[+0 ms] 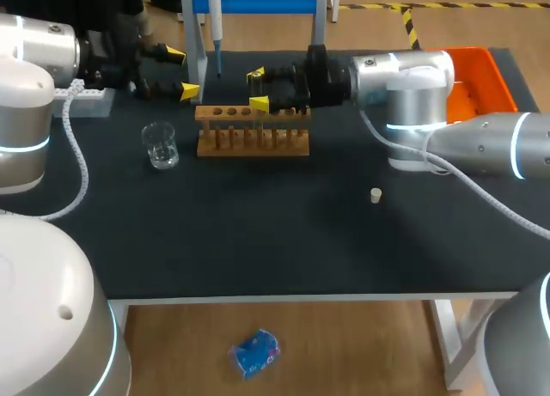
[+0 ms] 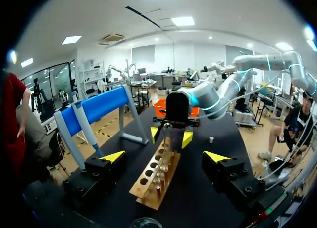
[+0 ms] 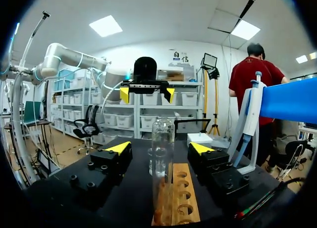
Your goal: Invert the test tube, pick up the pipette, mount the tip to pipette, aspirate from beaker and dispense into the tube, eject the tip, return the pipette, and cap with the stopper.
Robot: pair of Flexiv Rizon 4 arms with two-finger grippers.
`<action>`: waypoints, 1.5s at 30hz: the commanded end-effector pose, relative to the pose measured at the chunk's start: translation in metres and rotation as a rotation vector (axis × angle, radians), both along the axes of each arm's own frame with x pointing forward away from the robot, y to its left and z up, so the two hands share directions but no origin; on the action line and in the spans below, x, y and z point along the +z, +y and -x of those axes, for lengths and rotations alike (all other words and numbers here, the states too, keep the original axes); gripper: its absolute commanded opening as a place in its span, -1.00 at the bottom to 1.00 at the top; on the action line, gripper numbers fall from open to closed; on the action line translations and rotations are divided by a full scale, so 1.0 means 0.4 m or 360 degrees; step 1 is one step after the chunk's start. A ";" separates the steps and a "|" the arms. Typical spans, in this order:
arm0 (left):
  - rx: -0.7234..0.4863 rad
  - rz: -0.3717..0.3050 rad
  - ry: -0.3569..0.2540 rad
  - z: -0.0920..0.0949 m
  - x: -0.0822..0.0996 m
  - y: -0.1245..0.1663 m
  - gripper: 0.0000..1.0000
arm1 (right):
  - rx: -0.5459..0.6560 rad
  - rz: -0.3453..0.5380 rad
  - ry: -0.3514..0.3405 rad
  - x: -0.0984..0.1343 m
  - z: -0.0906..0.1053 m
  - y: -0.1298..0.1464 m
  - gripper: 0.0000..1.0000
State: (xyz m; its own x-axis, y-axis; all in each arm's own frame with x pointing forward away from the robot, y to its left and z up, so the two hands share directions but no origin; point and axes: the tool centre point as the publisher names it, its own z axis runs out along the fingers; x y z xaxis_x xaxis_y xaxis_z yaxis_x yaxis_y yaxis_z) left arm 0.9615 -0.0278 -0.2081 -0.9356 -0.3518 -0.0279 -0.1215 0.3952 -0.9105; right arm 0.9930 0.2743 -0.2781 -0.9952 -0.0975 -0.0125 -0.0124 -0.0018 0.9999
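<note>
Right pincer (image 1: 256, 88): spread wide, one yellow tip on each side of the clear glass test tube (image 3: 163, 149), no contact visible.
Left pincer (image 1: 183, 73): spread, holding nothing, near the white pipette (image 1: 215, 22) hanging on its blue stand.
Count: two pincers; one tube; one pipette; one wooden rack (image 1: 252, 140); one clear glass beaker (image 1: 160, 145); one small white stopper (image 1: 375, 195).
Tube: transparent, upright, at the middle of the rack (whether it sits in a hole, I cannot tell).
Stopper: alone on the black surface (image 1: 258, 233), well apart from the rack.

Laboratory setting: wooden test-tube rack (image 1: 253, 130), glass beaker (image 1: 160, 144) and pipette (image 1: 215, 22) on a black table (image 1: 258, 233), left arm (image 1: 26, 87) and right arm (image 1: 481, 143) alongside
</note>
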 end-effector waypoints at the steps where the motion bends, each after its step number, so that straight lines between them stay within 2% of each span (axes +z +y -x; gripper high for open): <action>1: 0.0005 -0.0001 -0.0003 0.002 -0.001 -0.001 1.00 | -0.0008 0.0000 -0.0004 0.002 0.003 0.000 -1.00; 17: 0.0005 -0.0001 -0.0003 0.002 -0.001 -0.001 1.00 | -0.0005 0.0006 -0.0011 0.012 0.006 -0.007 -1.00; 22: 0.0005 -0.0001 -0.0003 0.002 -0.001 -0.001 1.00 | -0.0047 -0.0041 0.0057 0.027 0.000 -0.012 -1.00; 27: 0.0005 -0.0001 -0.0003 0.002 -0.001 -0.001 1.00 | -0.0067 -0.0058 0.0071 0.038 -0.002 -0.015 -1.00; 37: 0.0005 -0.0001 -0.0003 0.002 -0.001 -0.001 1.00 | -0.0062 -0.0058 0.0035 0.067 -0.001 -0.013 -1.00; 45: 0.0005 -0.0001 -0.0003 0.002 -0.001 -0.001 1.00 | -0.0053 -0.0067 -0.0029 0.118 -0.005 -0.019 -1.00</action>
